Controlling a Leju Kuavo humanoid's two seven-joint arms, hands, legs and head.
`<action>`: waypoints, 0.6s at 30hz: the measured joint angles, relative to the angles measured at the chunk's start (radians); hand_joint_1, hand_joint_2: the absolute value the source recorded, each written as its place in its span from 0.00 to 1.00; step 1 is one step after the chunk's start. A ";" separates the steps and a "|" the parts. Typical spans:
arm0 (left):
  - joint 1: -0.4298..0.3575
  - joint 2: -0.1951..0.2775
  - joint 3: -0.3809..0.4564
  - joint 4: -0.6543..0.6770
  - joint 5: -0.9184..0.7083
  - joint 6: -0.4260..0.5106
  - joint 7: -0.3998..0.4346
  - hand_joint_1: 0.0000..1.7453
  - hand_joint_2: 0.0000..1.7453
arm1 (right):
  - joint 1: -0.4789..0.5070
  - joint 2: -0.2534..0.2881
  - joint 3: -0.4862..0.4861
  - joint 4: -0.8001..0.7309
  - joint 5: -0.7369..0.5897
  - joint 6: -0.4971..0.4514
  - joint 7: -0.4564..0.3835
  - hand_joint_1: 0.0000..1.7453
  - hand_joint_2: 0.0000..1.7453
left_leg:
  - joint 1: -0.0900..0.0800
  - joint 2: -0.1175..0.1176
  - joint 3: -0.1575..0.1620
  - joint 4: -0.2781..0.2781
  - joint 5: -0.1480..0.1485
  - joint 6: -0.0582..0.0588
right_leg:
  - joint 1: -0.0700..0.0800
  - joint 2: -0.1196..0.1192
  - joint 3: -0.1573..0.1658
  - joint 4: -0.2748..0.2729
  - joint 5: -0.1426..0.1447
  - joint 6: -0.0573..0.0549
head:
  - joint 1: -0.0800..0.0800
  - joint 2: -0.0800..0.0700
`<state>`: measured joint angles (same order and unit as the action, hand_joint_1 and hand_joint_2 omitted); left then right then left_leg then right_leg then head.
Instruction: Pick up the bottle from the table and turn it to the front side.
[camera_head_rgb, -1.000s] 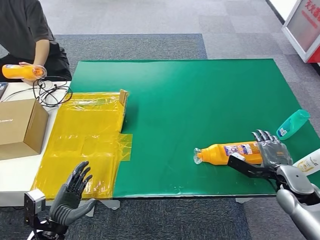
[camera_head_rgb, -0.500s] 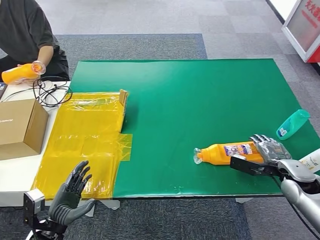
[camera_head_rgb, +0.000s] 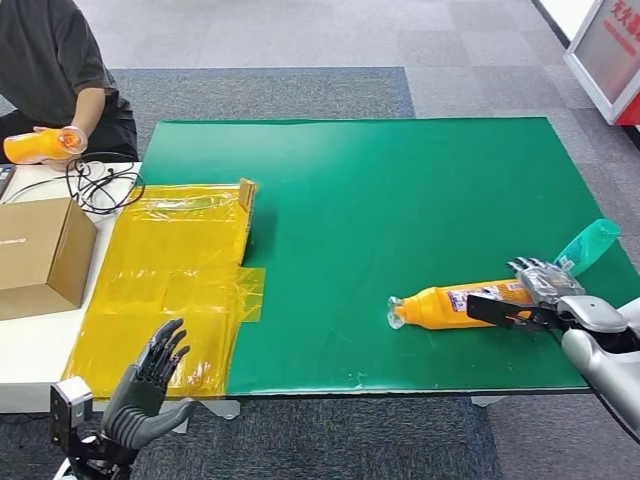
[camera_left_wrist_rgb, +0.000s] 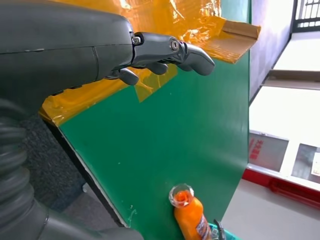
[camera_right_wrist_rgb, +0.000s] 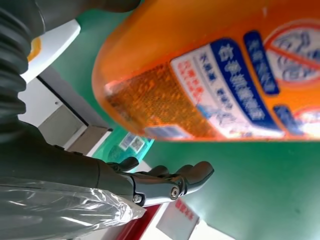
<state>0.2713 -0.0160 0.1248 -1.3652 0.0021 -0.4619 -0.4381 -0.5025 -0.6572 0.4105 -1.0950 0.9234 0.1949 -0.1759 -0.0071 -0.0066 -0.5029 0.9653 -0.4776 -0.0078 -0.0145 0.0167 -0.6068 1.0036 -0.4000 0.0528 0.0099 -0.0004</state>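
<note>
The orange bottle (camera_head_rgb: 445, 304) lies on its side on the green mat (camera_head_rgb: 362, 200), cap end pointing left, and it also shows small in the left wrist view (camera_left_wrist_rgb: 190, 215). My right hand (camera_head_rgb: 540, 291) straddles its base end, thumb on the near side and fingers (camera_head_rgb: 532, 268) on the far side. In the right wrist view the bottle's label (camera_right_wrist_rgb: 226, 85) is very close, and a strip of green mat separates it from the fingers (camera_right_wrist_rgb: 170, 182). My left hand (camera_head_rgb: 147, 385) is held open at the table's front left edge, its fingers (camera_left_wrist_rgb: 170, 50) stretched out.
A teal bottle (camera_head_rgb: 586, 247) lies just beyond my right hand near the mat's right edge. A yellow plastic sheet (camera_head_rgb: 173, 270), a cardboard box (camera_head_rgb: 41, 255) and cables (camera_head_rgb: 102, 185) sit at the left. A person at far left holds another orange bottle (camera_head_rgb: 38, 145).
My right hand has moved down and further around the bottle's base end, which has shifted slightly away from me. The person's hand has moved a little with the other bottle.
</note>
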 joint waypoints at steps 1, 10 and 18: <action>-0.001 0.002 -0.001 0.001 0.003 0.000 -0.002 0.00 1.00 | -0.009 0.002 0.012 0.015 -0.009 0.010 -0.002 0.00 1.00 | 0.000 0.000 0.000 0.000 0.000 0.000 | 0.000 0.000 0.000 0.000 0.000 0.000 | 0.000 0.000; -0.009 0.021 -0.014 0.007 0.018 0.004 -0.011 0.00 1.00 | -0.060 0.009 0.094 0.102 -0.085 0.054 -0.024 1.00 1.00 | 0.000 0.000 0.000 0.000 0.000 0.000 | 0.000 0.000 0.000 0.000 0.000 0.000 | 0.000 0.000; -0.010 0.028 -0.023 0.012 0.025 0.007 -0.012 0.00 1.00 | -0.069 0.008 0.124 0.102 -0.156 -0.001 -0.019 1.00 1.00 | 0.000 0.000 0.001 0.000 0.000 0.000 | 0.000 0.000 0.000 0.000 0.000 0.000 | 0.000 0.000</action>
<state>0.2609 0.0119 0.1023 -1.3532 0.0271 -0.4544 -0.4506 -0.5710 -0.6496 0.5347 -0.9932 0.7674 0.1944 -0.1953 -0.0072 -0.0069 -0.5023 0.9653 -0.4776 -0.0078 -0.0145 0.0163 -0.6066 1.0036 -0.4000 0.0528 0.0100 -0.0004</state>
